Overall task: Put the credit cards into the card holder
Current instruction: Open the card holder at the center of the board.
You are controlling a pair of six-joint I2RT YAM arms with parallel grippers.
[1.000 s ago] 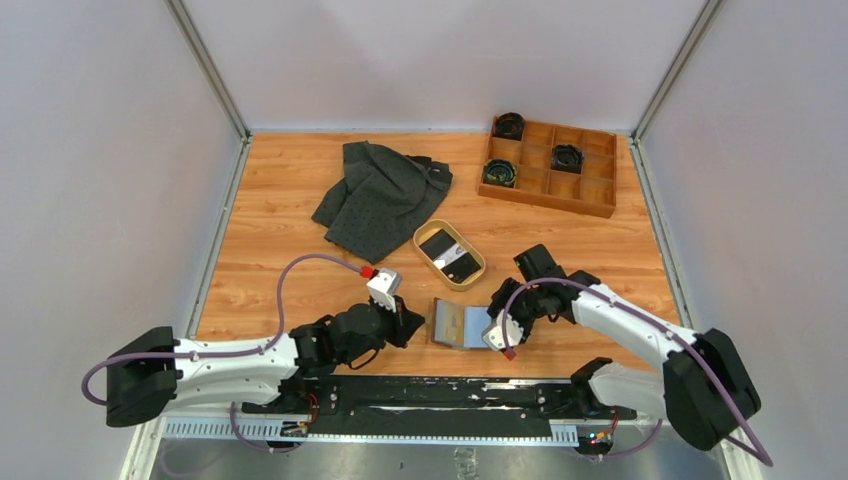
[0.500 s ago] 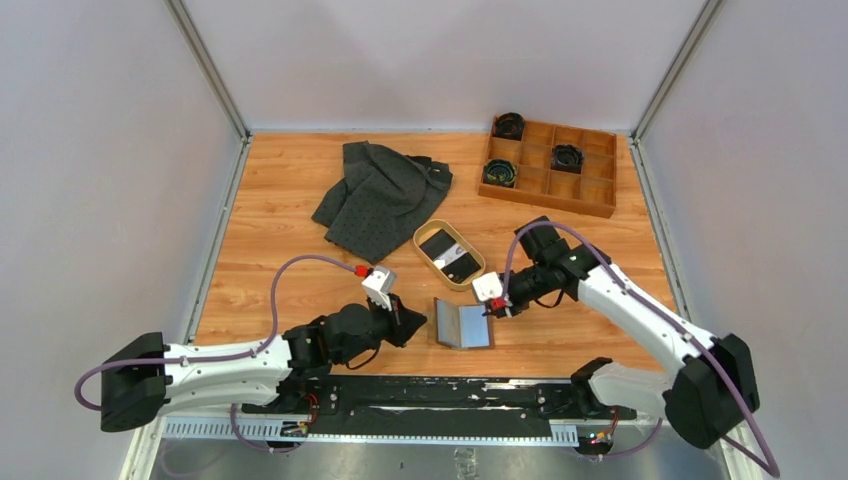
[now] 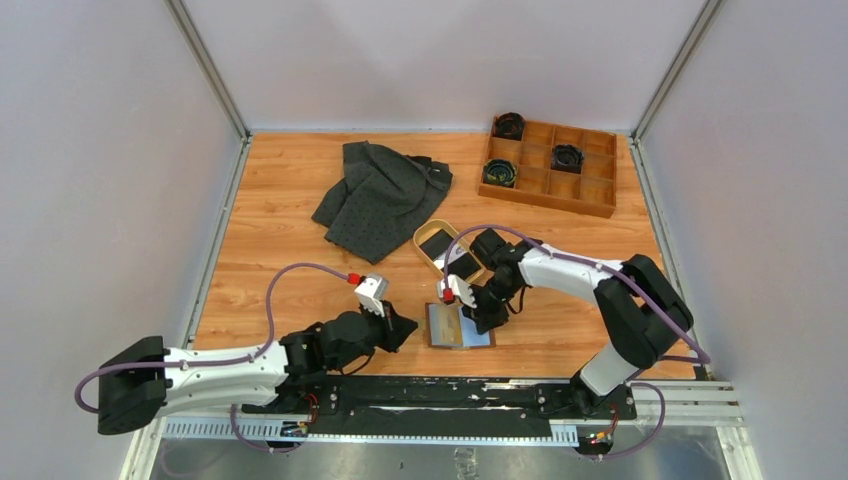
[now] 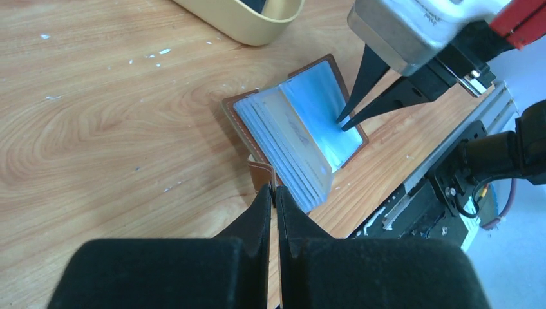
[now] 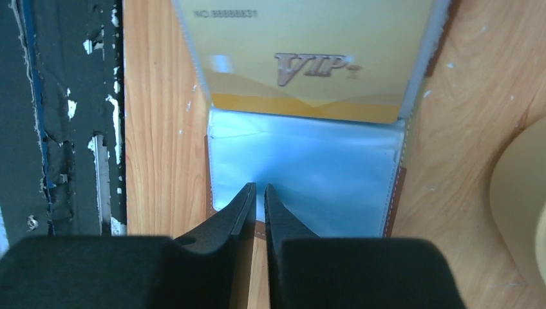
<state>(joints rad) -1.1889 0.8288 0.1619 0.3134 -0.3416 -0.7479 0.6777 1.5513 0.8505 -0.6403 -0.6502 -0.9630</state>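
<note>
Right arm has swung in from the right side of the desk [image 3: 280, 250] since the earlier frame and now hangs over the card holder [image 3: 458, 327]; left arm has barely shifted. Top view: right fingers [image 3: 478, 312] are at the holder's right half, left fingers [image 3: 398, 325] just left of it. The holder lies open near the front edge, just in front of the oval tan tray [image 3: 425, 235], which holds black credit cards [image 3: 452, 256]. Dark cloth [image 3: 385, 195] and wooden box [image 3: 550, 165] sit farther back, well apart. Left wrist view: left fingers [image 4: 275, 193] are pressed together, clamped on the holder's brown tab [image 4: 261, 172]. The card holder [image 4: 296, 132] is open with its clear sleeves fanned up, and the right fingers [image 4: 348, 121] meet at their tips on the flat sleeve page. Right wrist view: right fingers [image 5: 251, 196] are almost together with only a thin slit between, tips on the clear sleeve [image 5: 309, 167]; cannot tell if they pinch it. A gold VIP card [image 5: 309, 64] sits in the sleeve beyond, and the holder's brown edge [image 5: 394, 193] shows at the right.
</note>
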